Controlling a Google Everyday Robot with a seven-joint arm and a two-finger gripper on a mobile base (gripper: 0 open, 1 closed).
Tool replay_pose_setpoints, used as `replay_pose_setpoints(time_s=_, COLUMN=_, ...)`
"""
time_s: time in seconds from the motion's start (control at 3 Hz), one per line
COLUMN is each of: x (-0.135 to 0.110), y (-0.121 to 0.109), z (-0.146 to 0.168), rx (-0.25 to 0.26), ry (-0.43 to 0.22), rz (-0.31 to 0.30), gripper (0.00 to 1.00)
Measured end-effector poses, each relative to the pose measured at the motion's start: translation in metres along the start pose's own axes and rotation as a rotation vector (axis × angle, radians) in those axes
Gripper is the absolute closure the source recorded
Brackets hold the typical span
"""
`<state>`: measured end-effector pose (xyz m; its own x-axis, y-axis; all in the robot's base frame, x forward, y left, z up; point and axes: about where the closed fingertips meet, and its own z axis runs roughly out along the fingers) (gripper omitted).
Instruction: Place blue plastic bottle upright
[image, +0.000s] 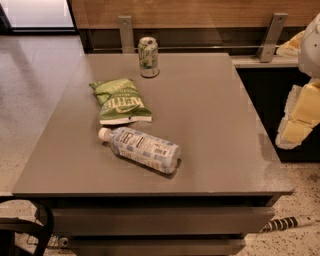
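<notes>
The blue plastic bottle (142, 149) lies on its side on the grey table (215, 125), near the front edge and left of centre. Its white cap (104, 133) points to the left and slightly back. Its white-blue label faces up. My gripper (296, 125) shows as a pale yellow-white shape at the right edge of the view. It is off the table's right side, well apart from the bottle, and nothing shows in it.
A green chip bag (121, 101) lies flat just behind the bottle. A green-white soda can (148, 56) stands upright at the table's back edge. Metal brackets (269, 36) rise behind the table. A dark chair part (30, 230) is at the bottom left.
</notes>
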<state>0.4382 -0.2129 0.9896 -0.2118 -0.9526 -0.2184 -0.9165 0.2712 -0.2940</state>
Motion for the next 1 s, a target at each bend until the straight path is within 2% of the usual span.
replay_pose_setpoints(time_s=0.33, x=-0.003, y=-0.003, z=-0.002, rx=0.001, ry=0.003, rz=0.002, gripper=0.00)
replay_pose_setpoints(time_s=0.67, x=-0.015, y=-0.013, z=0.010, rx=-0.044, ry=0.009, rz=0.036, gripper=0.00)
replay_pose_setpoints(time_s=1.0, x=-0.055, y=-0.027, z=0.047, rx=-0.130, ry=0.052, rz=0.109, gripper=0.00)
